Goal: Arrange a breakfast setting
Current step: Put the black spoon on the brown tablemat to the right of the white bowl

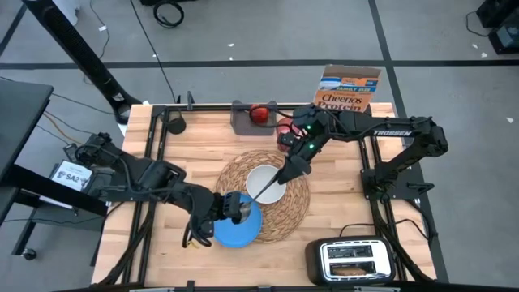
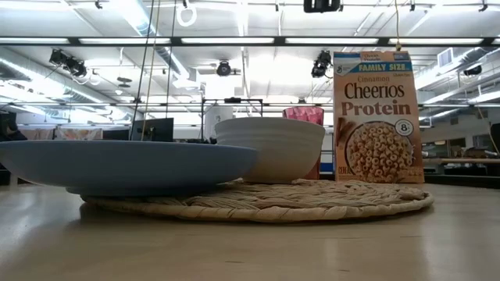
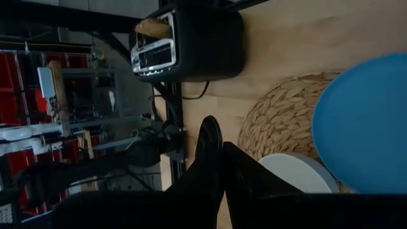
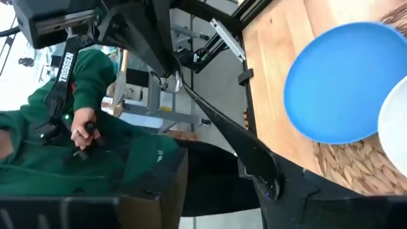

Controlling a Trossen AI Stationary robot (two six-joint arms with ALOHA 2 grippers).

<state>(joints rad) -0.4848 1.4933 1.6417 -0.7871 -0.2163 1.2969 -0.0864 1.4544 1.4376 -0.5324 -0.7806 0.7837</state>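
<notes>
While the right gripper (image 1: 286, 176), jaws closing on the metal spoon (image 1: 272, 186), hangs over the white bowl (image 1: 265, 183) on the placemat (image 1: 296, 212), the left gripper (image 1: 235, 211) is high above the blue plate (image 1: 240, 229); its jaws are shut on the spoon.

White bowl (image 1: 264, 180) centred on straw placemat (image 1: 297, 209), blue plate (image 1: 240, 229) overlapping edge.

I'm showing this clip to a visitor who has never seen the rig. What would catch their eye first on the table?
Probably the blue plate, lying partly on the near-left edge of the round straw placemat with the left gripper high above it. Next, the white bowl mid-mat, with the right gripper above it closing on a metal spoon that the left gripper holds. The Cheerios Protein box stands tall at the far edge.
</notes>
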